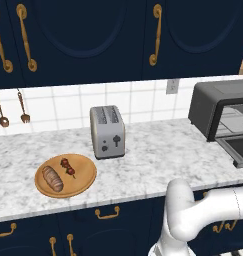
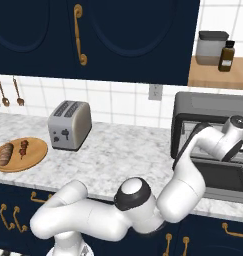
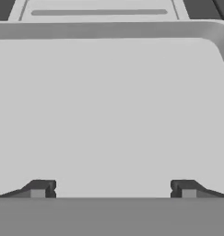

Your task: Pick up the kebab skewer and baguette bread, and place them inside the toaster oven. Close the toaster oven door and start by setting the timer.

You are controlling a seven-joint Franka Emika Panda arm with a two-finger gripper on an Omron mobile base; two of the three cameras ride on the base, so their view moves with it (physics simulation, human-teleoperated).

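We are hovering our pincer (image 3: 113, 189), spread wide, over a flat light grey surface. The slashed golden-brown baguette (image 1: 52, 178) and meat-chunk kebab skewer (image 1: 68, 167) are lying apart on the round wooden plate (image 1: 83, 182) on the marble counter (image 1: 153, 160).

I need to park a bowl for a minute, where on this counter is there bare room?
Bare marble lies between the silver toaster and the toaster oven, and along the counter's front edge right of the wooden plate. The plate is taken by the baguette bread and kebab skewer. The toaster oven door hangs open, crowding the right.

Kitchen: we note navy cabinets (image 1: 88, 35), marble counter (image 1: 153, 155), tiled backsplash (image 1: 63, 107), toaster (image 1: 107, 131), hanging utensils (image 1: 13, 107).
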